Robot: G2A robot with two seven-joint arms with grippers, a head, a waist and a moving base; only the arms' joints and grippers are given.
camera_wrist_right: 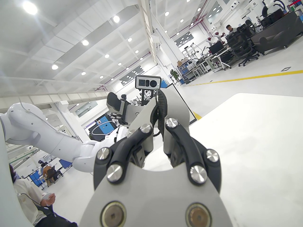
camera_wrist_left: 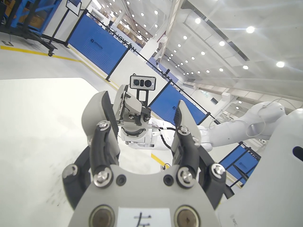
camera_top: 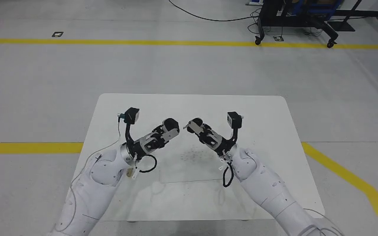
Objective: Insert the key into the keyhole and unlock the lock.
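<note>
Both arms hang over the white table (camera_top: 254, 118), tips facing each other near its middle, a small gap apart. My left gripper (camera_top: 171, 124) is open; in the left wrist view its fingers (camera_wrist_left: 107, 109) stand wide with nothing held between them (camera_wrist_left: 143, 100). My right gripper (camera_top: 192, 125) is shut, its two fingers (camera_wrist_right: 165, 106) pressed together at the tip (camera_wrist_right: 158, 96), and a small thin thing, likely the key, sticks out of them. Each wrist view looks straight at the other gripper: the right gripper (camera_wrist_left: 123, 96) seen from the left, the left gripper (camera_wrist_right: 114, 101) seen from the right.
The table top (camera_wrist_left: 35, 124) around the arms is bare white with faint scuff marks (camera_top: 192, 158). Yellow floor lines (camera_top: 177, 42) run behind and beside the table. A dark wheeled stand (camera_top: 295, 20) is far back on the right.
</note>
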